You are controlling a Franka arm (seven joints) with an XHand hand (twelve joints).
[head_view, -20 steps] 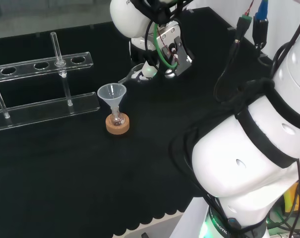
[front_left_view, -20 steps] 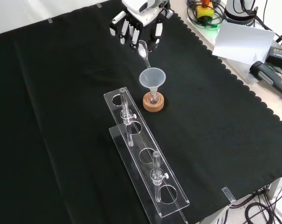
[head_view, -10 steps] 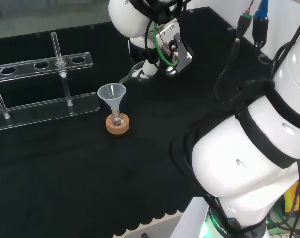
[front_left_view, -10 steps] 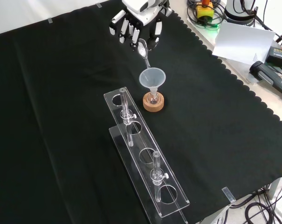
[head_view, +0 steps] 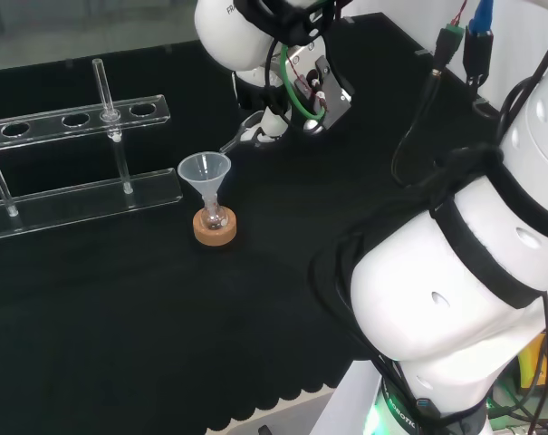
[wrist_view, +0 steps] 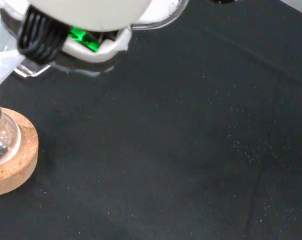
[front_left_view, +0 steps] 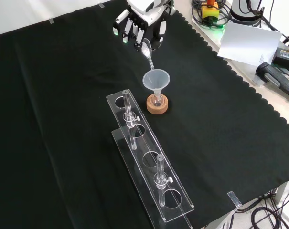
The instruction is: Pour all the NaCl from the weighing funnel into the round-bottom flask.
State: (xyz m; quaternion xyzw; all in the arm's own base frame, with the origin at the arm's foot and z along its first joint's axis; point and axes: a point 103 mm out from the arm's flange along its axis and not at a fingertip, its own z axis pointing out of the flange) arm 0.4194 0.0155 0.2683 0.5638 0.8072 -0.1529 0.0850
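A small round-bottom flask (front_left_view: 156, 100) sits on a cork ring (front_left_view: 157, 106) (head_view: 215, 227) with a clear plastic funnel (front_left_view: 155, 79) (head_view: 205, 171) in its neck. The hand (front_left_view: 140, 29) hovers behind the funnel in the front view, fingers curled round a clear weighing funnel (front_left_view: 146, 50). Its thin spout slants down toward the plastic funnel's rim and ends just above it. In the head view the weighing funnel (head_view: 241, 138) reaches from the hand (head_view: 266, 127) toward the funnel's right side. The wrist view catches the flask (wrist_view: 0, 141) on its cork ring (wrist_view: 16, 165).
A clear acrylic tube rack (front_left_view: 149, 164) (head_view: 74, 163) stands close to the flask, holding two glass tubes (front_left_view: 128, 112) (front_left_view: 160, 174). Fine white grains (wrist_view: 240, 145) are scattered on the cloth. The bench's scalloped edge (front_left_view: 240, 81) runs along the right of the front view.
The hand has risen and tipped a little more, lifting the weighing funnel's wide end while its spout stays by the funnel's rim. Flask, funnel and rack have not moved.
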